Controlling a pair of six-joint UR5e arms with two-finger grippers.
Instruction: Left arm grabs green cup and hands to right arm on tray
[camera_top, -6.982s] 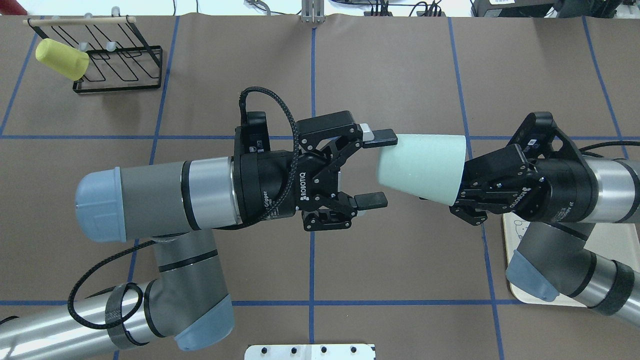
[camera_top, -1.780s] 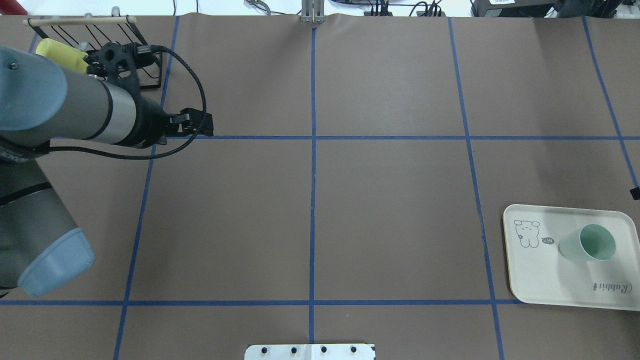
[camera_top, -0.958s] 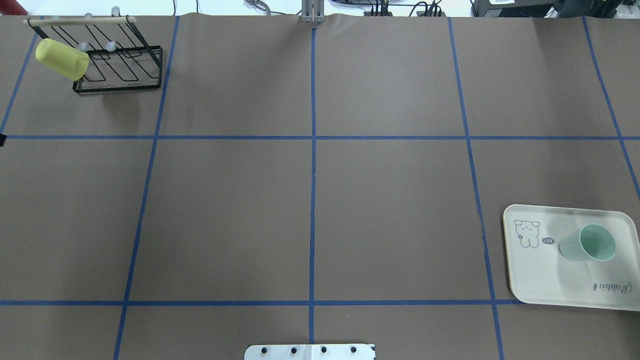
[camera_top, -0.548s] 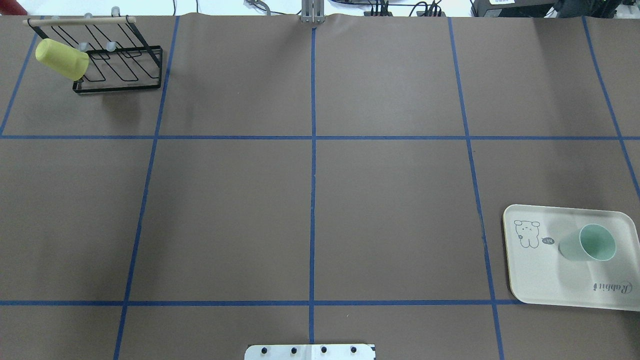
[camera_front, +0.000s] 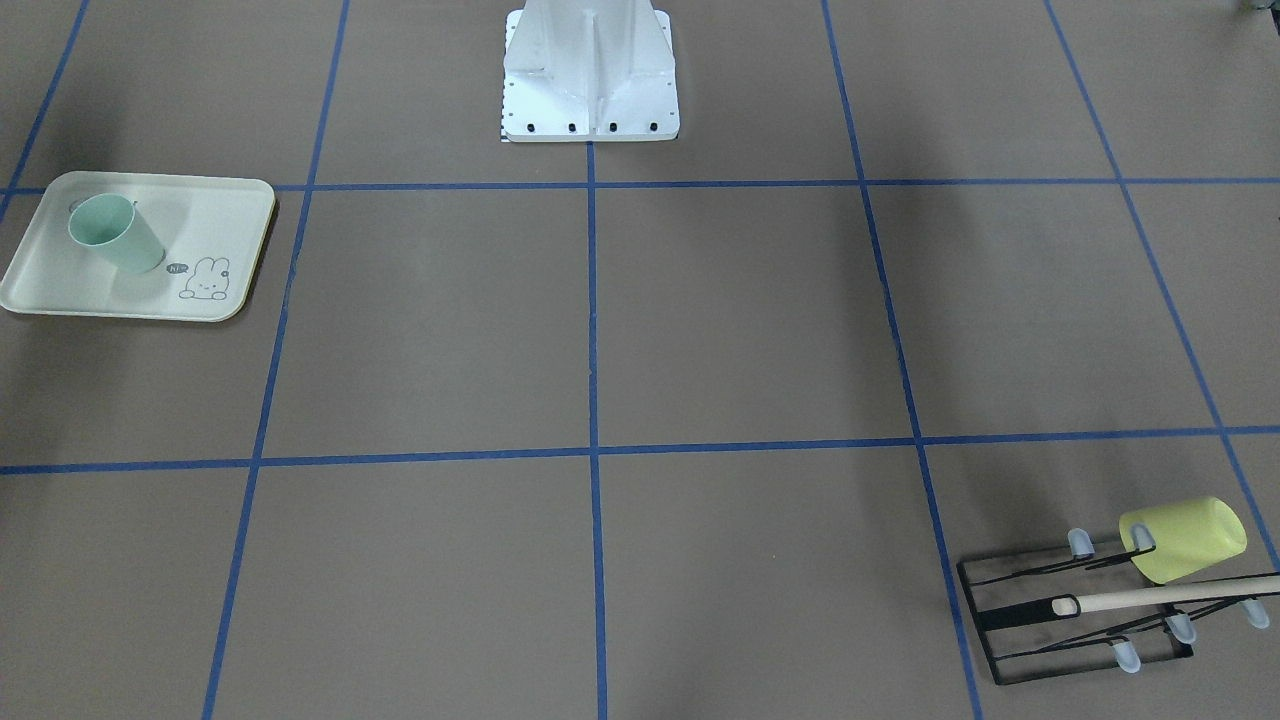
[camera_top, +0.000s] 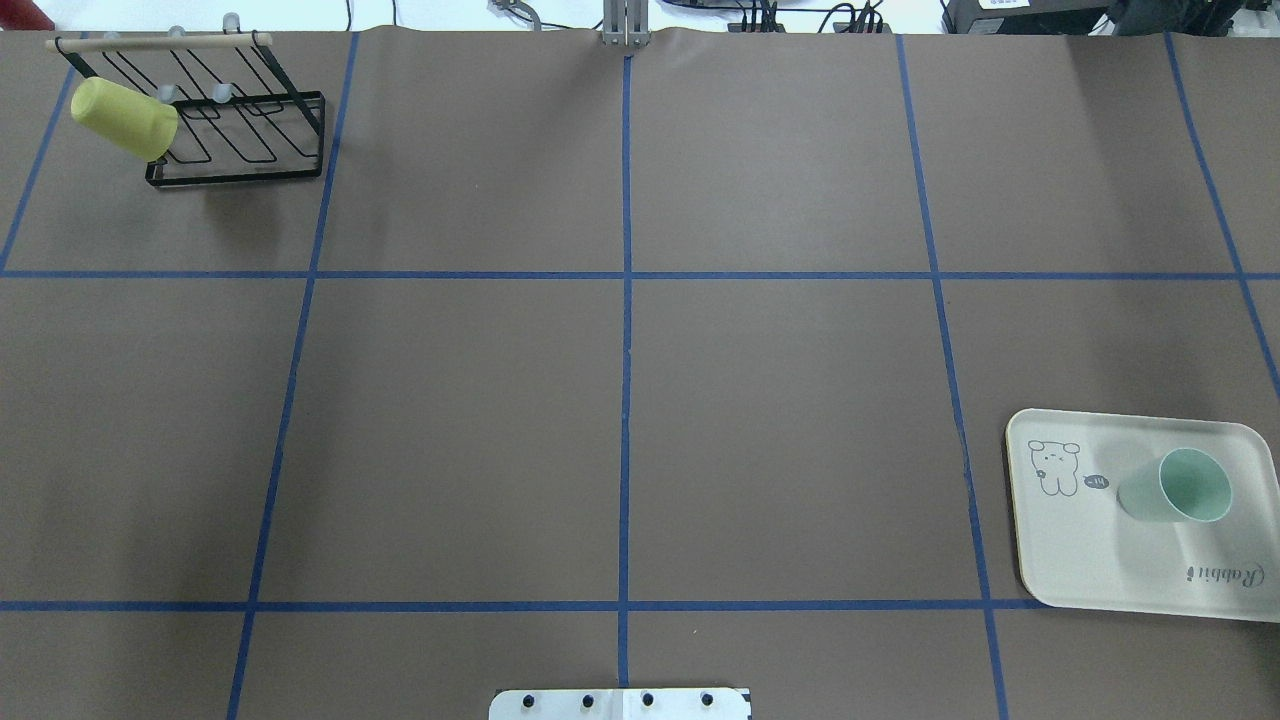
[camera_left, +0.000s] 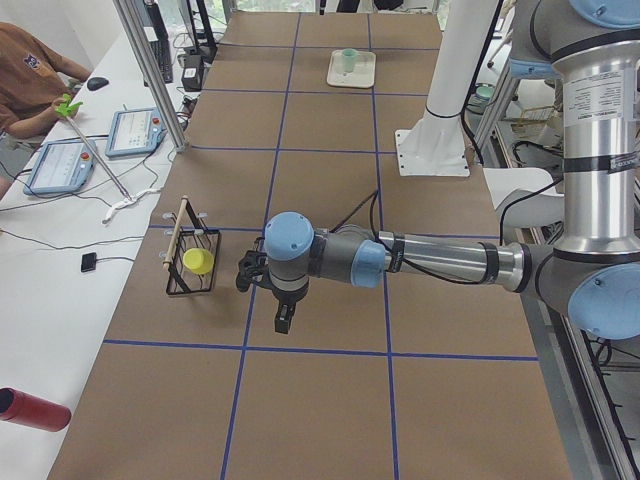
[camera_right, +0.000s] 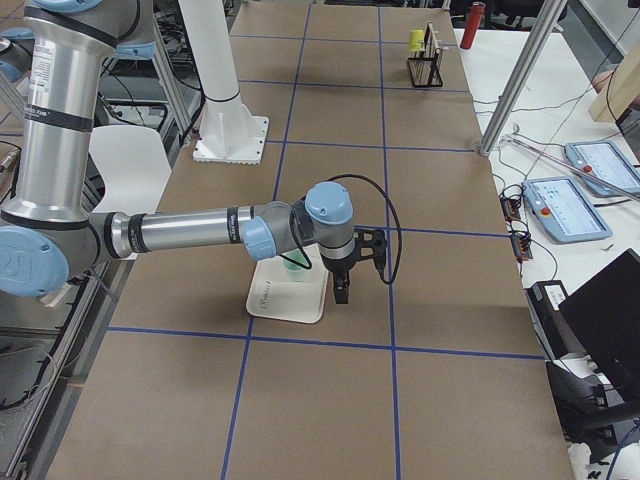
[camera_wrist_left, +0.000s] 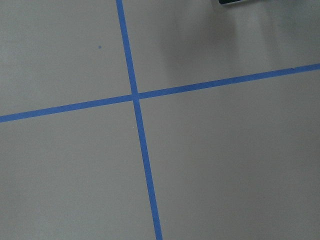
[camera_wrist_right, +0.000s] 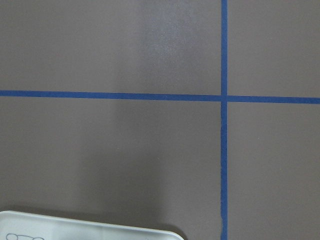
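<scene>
I counted two cups on the bench (camera_top: 620, 400): one mint-green cup (camera_top: 1180, 487) and one yellow cup (camera_top: 125, 118). There was one cream tray (camera_top: 1100, 560) and one black wire rack (camera_top: 235, 178). I saw two arms, the left arm (camera_left: 440, 262) and the right arm (camera_right: 190, 228), and one white pedestal (camera_front: 590, 70). Beside the bench I made out two tablets, a nearer tablet (camera_left: 62, 165) and a farther tablet (camera_left: 140, 130), one red bottle (camera_left: 30, 410) and one person (camera_left: 30, 70).

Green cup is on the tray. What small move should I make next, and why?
Probably just park both arms and end the run: the green cup stands upright on the tray, nothing gripping it, and the left arm and right arm are both off it, outside the overhead view.
</scene>
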